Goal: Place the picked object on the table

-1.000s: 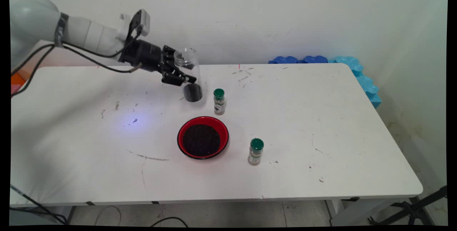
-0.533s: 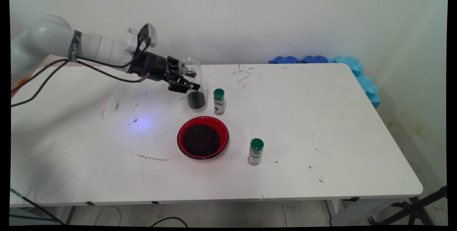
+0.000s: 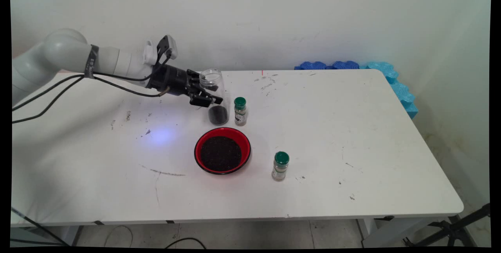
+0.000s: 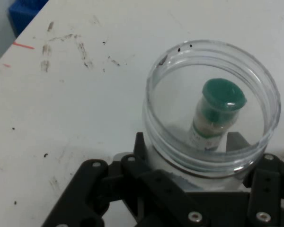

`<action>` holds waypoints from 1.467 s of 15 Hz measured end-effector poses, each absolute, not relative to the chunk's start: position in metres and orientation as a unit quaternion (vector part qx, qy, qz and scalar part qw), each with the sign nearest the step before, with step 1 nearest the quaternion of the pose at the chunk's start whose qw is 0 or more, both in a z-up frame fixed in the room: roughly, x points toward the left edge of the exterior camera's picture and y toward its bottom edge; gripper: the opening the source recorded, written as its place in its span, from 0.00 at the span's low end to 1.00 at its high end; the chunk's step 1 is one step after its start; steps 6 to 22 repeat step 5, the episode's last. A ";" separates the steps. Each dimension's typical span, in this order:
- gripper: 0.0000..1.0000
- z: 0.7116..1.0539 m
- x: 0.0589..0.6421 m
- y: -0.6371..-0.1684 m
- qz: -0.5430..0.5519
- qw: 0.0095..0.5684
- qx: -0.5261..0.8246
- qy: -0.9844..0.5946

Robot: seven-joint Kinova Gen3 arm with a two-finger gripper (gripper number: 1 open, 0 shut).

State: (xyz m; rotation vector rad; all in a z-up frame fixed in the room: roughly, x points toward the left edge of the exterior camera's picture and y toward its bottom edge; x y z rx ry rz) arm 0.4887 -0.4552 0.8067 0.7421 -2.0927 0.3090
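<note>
Clear plastic jar [image 3: 214, 95] with an open mouth and a layer of dark grains at its bottom sits upright in the black two-finger gripper [image 3: 205, 95], whose fingers are clamped on its sides. It stands on the white table [image 3: 352, 135], right beside a small green-capped spice bottle [image 3: 240, 111] and behind the red bowl [image 3: 222, 150] filled with dark grains. A second green-capped bottle [image 3: 280, 165] stands to the bowl's right. In the hand view, the nearer spice bottle shows through the jar's wall [image 4: 213, 109]. The bowl looks full and the jar nearly empty, so any pouring appears done. Compared with a second ago, the arm has carried the jar lower and to the right, closer to the nearer bottle.
</note>
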 end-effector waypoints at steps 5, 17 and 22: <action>1.00 0.800 0.489 -0.456 0.123 0.436 0.304 -0.838; 1.00 0.800 0.489 -0.456 0.123 0.436 0.304 -0.838; 1.00 0.800 0.489 -0.456 0.123 0.436 0.304 -0.838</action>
